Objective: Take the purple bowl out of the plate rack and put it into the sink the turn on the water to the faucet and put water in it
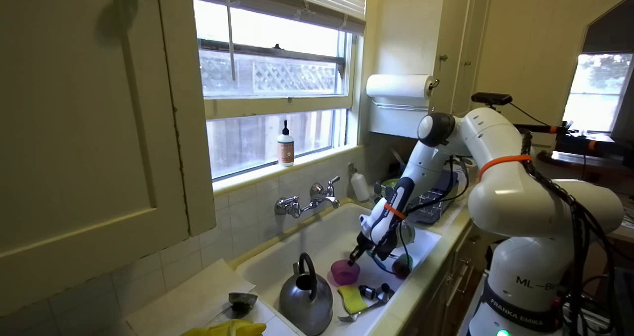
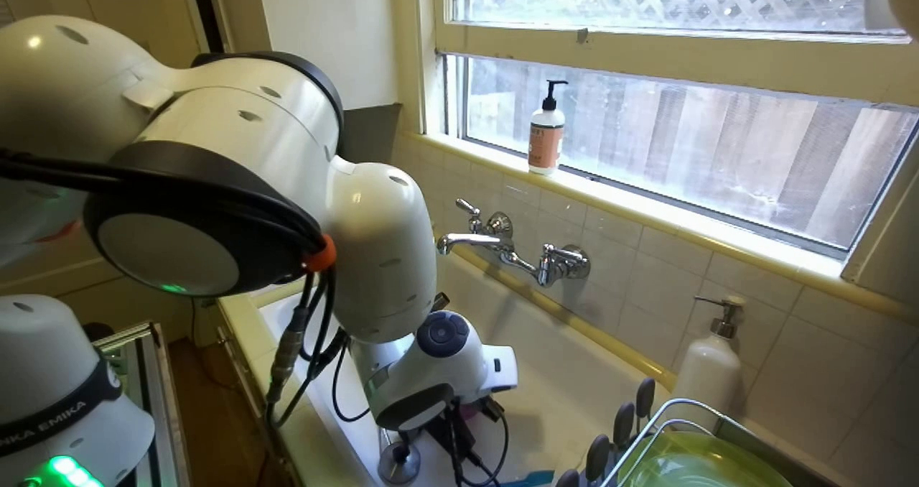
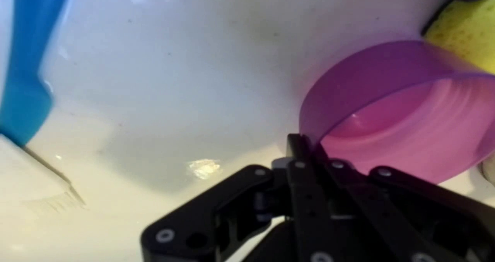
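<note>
— What's the claw [image 3: 308,144] doing?
— Pinching the purple bowl [image 3: 398,111] by its rim; bowl's at two o'clock, wrist view. In the sink [image 1: 332,227]; can't tell if its base touches.
— And the faucet [image 1: 319,198]?
— Eleven o'clock from the bowl in an exterior view.
— Handling?
— Probably light, slightly bendy plastic, slippery wet; rim hold suits.

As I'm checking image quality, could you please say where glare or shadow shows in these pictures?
Wrist view: a bright glint on the sink floor, near a soft shadow's edge; in an exterior view: upper window glass washed out white; in both exterior views: highlights on the arm's white shell.
</note>
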Action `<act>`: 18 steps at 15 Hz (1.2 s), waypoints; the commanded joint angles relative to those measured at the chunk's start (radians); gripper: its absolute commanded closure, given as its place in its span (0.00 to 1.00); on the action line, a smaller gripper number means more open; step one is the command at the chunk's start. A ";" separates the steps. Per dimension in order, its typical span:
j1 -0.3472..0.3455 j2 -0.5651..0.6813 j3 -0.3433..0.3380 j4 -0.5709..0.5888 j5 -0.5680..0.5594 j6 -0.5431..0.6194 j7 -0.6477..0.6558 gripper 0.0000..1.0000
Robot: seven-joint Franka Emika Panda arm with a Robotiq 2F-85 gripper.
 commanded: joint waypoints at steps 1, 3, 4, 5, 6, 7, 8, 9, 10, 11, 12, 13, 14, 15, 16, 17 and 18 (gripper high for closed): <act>0.023 -0.026 -0.044 -0.027 0.020 -0.023 0.014 0.99; 0.015 -0.026 -0.041 -0.031 0.016 -0.028 0.013 0.99; 0.015 -0.026 -0.041 -0.030 0.017 -0.026 0.015 0.99; 0.011 -0.025 -0.036 -0.030 0.017 -0.024 0.017 0.87; 0.007 -0.024 -0.032 -0.029 0.018 -0.018 0.020 0.71; 0.001 -0.022 -0.029 -0.029 0.020 -0.005 0.024 0.65; -0.009 -0.021 -0.022 -0.031 0.019 0.003 0.027 0.57; -0.015 -0.023 -0.017 -0.033 0.018 0.009 0.029 0.50; -0.022 -0.025 -0.013 -0.035 0.017 0.013 0.033 0.42; -0.024 -0.029 -0.012 -0.037 0.018 0.015 0.036 0.35; -0.030 -0.036 -0.009 -0.042 0.020 0.016 0.041 0.28; -0.043 -0.049 0.001 -0.054 0.020 0.003 0.051 0.19; -0.057 -0.056 0.014 -0.062 0.015 -0.001 0.055 0.12; -0.049 -0.074 0.007 -0.073 0.032 -0.005 0.072 0.04; -0.059 -0.088 0.016 -0.085 0.041 -0.024 0.086 0.01; -0.088 -0.101 0.037 -0.100 0.030 -0.057 0.089 0.00; -0.076 -0.122 0.025 -0.114 0.052 -0.050 0.104 0.00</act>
